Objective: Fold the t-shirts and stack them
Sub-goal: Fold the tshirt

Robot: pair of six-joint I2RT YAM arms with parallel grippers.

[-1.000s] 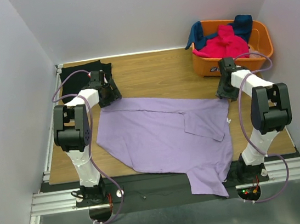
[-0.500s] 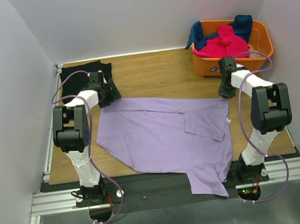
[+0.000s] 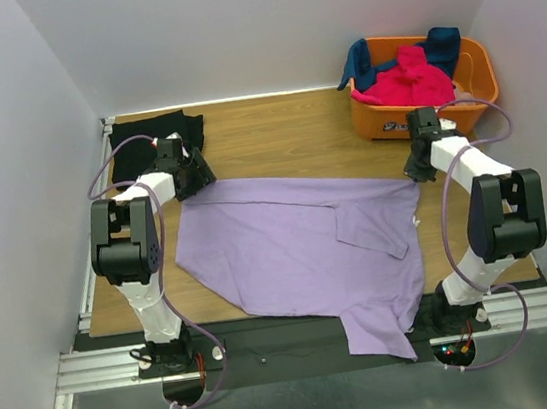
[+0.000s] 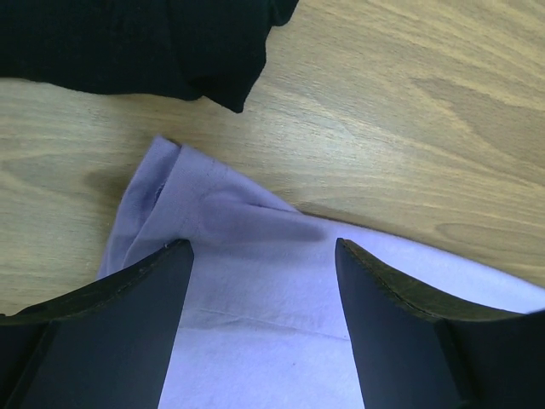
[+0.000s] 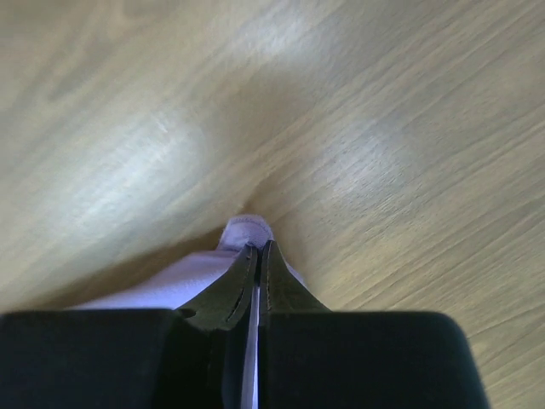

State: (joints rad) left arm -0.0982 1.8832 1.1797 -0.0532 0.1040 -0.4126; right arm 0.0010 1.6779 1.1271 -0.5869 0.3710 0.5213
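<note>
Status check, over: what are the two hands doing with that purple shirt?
Right hand shut on lavender shirt corner. Left hand open over the opposite corner. Black shirt nearby.

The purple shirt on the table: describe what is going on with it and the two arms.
The lavender shirt lies spread on the table. The right gripper is shut on its far right corner; the left gripper stands open astride the far left corner, not yet gripping. A black shirt lies far left; a pink shirt and a blue shirt sit in the orange basket.

No legible text anywhere.
</note>
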